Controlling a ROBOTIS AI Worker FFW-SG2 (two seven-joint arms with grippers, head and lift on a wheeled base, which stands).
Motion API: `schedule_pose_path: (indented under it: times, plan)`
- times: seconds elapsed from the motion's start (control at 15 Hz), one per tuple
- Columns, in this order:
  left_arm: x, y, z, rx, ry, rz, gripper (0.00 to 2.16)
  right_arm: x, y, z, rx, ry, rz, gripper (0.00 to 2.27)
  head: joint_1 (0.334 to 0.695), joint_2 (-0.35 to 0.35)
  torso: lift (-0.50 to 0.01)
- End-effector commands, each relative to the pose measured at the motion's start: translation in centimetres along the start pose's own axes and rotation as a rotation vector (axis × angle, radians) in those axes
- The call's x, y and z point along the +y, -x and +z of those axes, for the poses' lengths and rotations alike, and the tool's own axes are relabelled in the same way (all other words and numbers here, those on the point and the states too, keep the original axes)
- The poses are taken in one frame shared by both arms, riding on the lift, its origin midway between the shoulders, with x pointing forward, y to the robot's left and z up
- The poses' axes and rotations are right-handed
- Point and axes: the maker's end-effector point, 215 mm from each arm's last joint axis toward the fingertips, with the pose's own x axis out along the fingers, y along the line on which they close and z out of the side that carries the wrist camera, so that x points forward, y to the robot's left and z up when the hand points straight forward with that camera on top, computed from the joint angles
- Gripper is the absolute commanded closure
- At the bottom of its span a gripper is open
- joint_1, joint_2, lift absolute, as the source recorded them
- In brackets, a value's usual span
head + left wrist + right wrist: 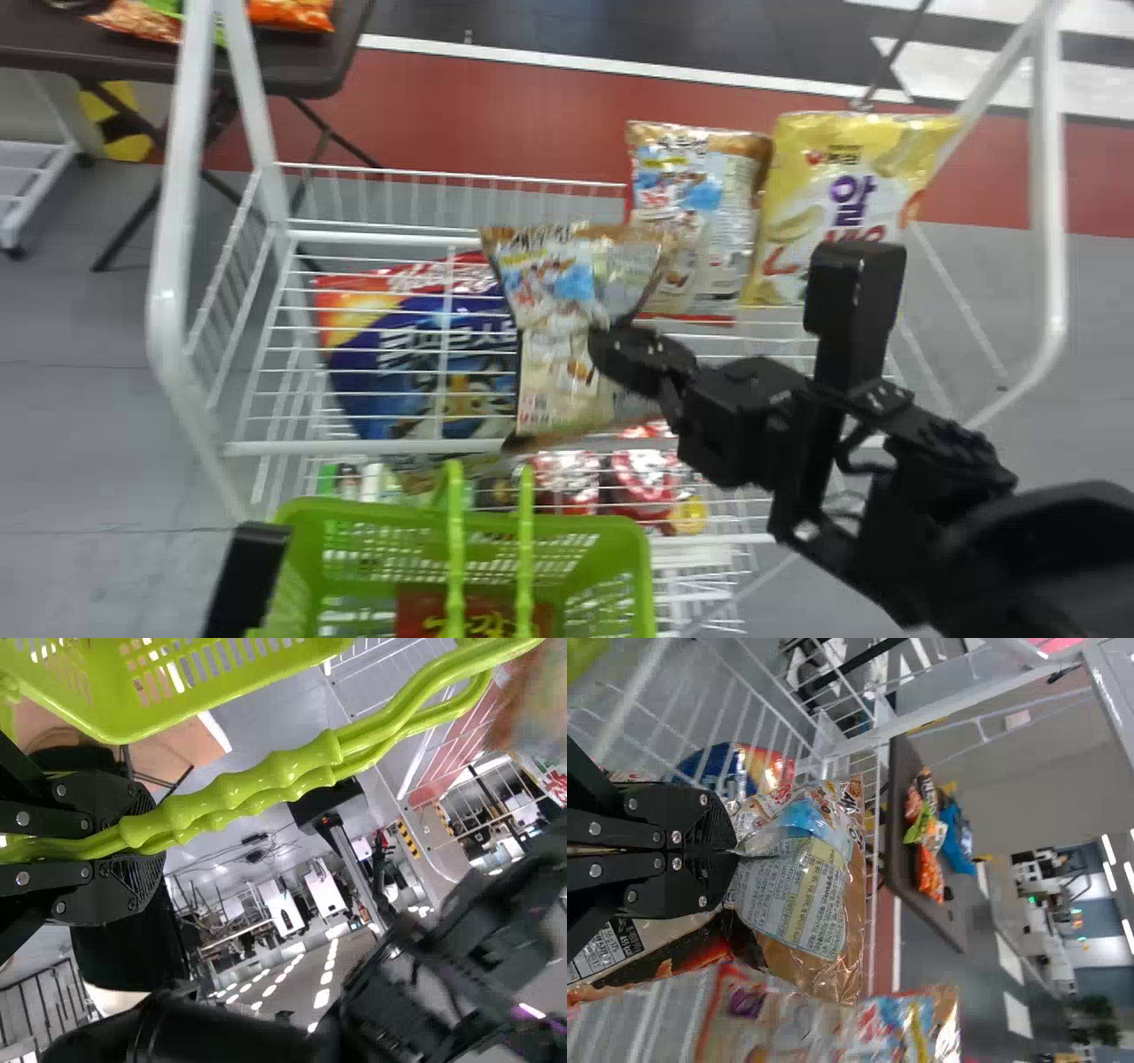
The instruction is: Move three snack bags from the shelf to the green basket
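The snack bag [554, 283] I'm working with is up in my right gripper [613, 344], the two fingers closed on its crumpled foil, and from the head I see it at the middle of the white wire shelf [337, 448], over the front wires. Just to its left, behind those wires, lies a big blue bag [399, 354] with a red and yellow end. On its right, towards the back of the shelf, a brown-edged snack bag [695, 204] stands upright, and beside that a yellow bag [842, 177]. Below the held bag, on the lower tier, I can make out red-and-white packages [567, 478]. Nearer to me, in front of the shelf, is the green basket [580, 525], with a red package [469, 616] inside. Its green handles [275, 771] are together between the fingers of my left gripper [142, 846], which is clamped on them. Farther off, beyond the shelf on the left, there's a dark table [297, 75] with more snack bags [292, 12] on it, an orange one among them.
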Motion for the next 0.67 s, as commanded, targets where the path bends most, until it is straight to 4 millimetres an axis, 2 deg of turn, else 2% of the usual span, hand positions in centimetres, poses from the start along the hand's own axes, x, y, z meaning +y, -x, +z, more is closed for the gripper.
schedule_pose_path:
  times: [0.0, 0.07, 0.2, 0.33, 0.47, 0.6]
  plan:
    - [-0.3, -0.7, -0.1, 0.003, 0.001, -0.006, 1.82, -1.7, 5.0, -3.2, 0.096, -0.078, -0.04, 2.24, 0.695, -0.312, -0.047]
    - [-0.3, -1.0, -0.1, 0.009, -0.005, -0.004, 1.82, -2.5, 6.4, -4.2, 0.117, -0.087, -0.068, 2.24, 0.695, -0.349, -0.047]
    - [-0.2, -1.4, 0.0, 0.017, -0.014, 0.004, 1.82, -3.2, 8.6, -6.8, 0.164, -0.121, -0.088, 2.24, 0.695, -0.35, -0.047]
    - [-0.2, -1.6, 0.2, 0.012, -0.015, 0.007, 1.82, -1.9, 9.5, -9.6, 0.223, -0.187, -0.041, 2.24, 0.695, -0.35, -0.047]
    - [-0.2, -1.9, 0.4, 0.008, -0.015, 0.004, 1.82, 0.3, 9.0, -12.9, 0.297, -0.246, 0.019, 2.24, 0.695, -0.35, -0.047]
    - [-0.5, -2.3, 0.3, 0.012, -0.017, -0.003, 1.82, 2.5, 7.2, -16.4, 0.369, -0.294, 0.089, 2.24, 0.695, -0.35, -0.047]
